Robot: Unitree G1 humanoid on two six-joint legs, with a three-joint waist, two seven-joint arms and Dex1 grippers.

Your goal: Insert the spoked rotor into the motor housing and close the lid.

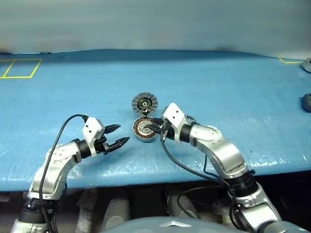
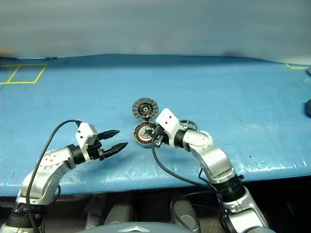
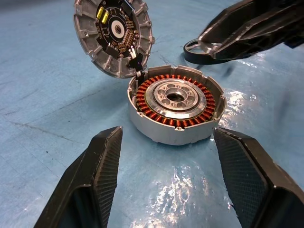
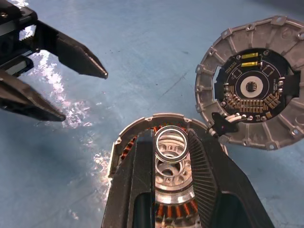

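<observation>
— On the blue table [image 1: 218, 82], what do we have, taking the housing [image 1: 144, 130] as our mark?

— We see the left gripper [image 1: 124, 133] near the housing's left side and apart from it, its fingers spread wide and empty. The right gripper [image 1: 154, 127] reaches in from the housing's right, its tips over the hub.

— And the housing itself?

— We find it sitting flat and open upward, copper windings ringing a silver hub. The lid [image 1: 145, 103] lies swung back just beyond the housing, joined to it at the far rim, its black circuit face showing.

— Where is the rotor [image 2: 188, 124]?

— We make it out to the right of the housing, flat on the table, partly hidden behind the right gripper's wrist.

— Anything held?

— We see the right gripper pinching a thin silver ring [image 4: 157, 145] at its tips, right above the housing's hub.
</observation>
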